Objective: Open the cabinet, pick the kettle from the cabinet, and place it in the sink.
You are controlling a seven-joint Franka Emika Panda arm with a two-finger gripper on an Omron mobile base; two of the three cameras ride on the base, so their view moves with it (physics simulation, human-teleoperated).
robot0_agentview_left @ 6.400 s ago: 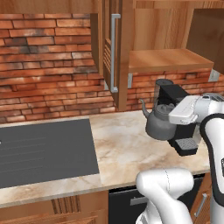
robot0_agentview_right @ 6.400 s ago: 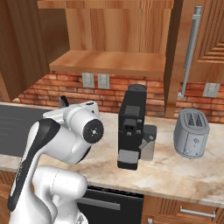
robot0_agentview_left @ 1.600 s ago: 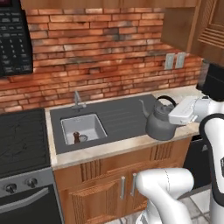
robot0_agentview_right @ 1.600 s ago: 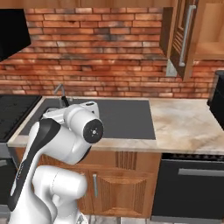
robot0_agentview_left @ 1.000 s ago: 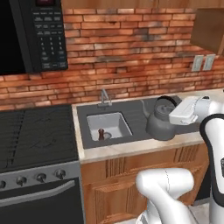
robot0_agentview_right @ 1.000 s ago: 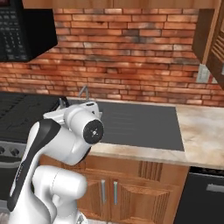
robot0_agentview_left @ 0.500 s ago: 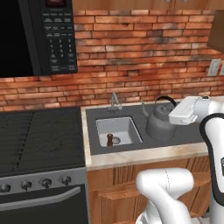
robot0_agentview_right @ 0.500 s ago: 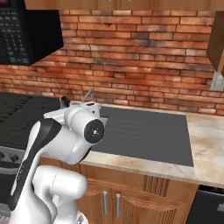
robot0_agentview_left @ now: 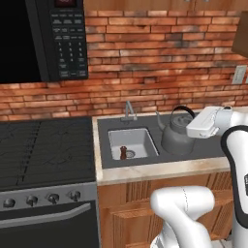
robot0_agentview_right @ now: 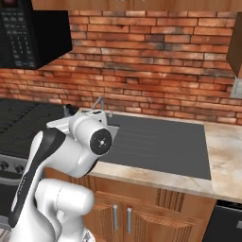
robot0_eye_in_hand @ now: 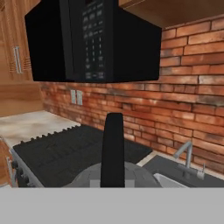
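The grey metal kettle (robot0_agentview_left: 177,136) hangs over the dark surround just right of the sink basin (robot0_agentview_left: 138,140). My gripper (robot0_agentview_left: 193,127) comes in from the right and is shut on the kettle's black arched handle (robot0_eye_in_hand: 113,148). In the hand view the handle stands upright in the middle over the grey lid (robot0_eye_in_hand: 94,177), with the chrome faucet (robot0_eye_in_hand: 186,155) to the right. That faucet (robot0_agentview_left: 128,110) stands behind the basin. An edge of the reddish-brown cabinet (robot0_agentview_left: 240,34) shows at the top right. In the right base view my arm covers the basin, and the faucet (robot0_agentview_right: 98,102) peeks above it.
A small brown shaker (robot0_agentview_left: 123,152) stands in the basin. A black stovetop (robot0_agentview_left: 43,145) lies left of the sink under a black microwave (robot0_agentview_left: 43,38). The ridged dark drainboard (robot0_agentview_right: 160,142) and marble counter (robot0_agentview_right: 227,156) run to the right. Brick wall behind.
The whole picture has shifted right: the base has driven left, bringing stove and microwave further into view. The kettle stays in my shut gripper, nearer the basin.
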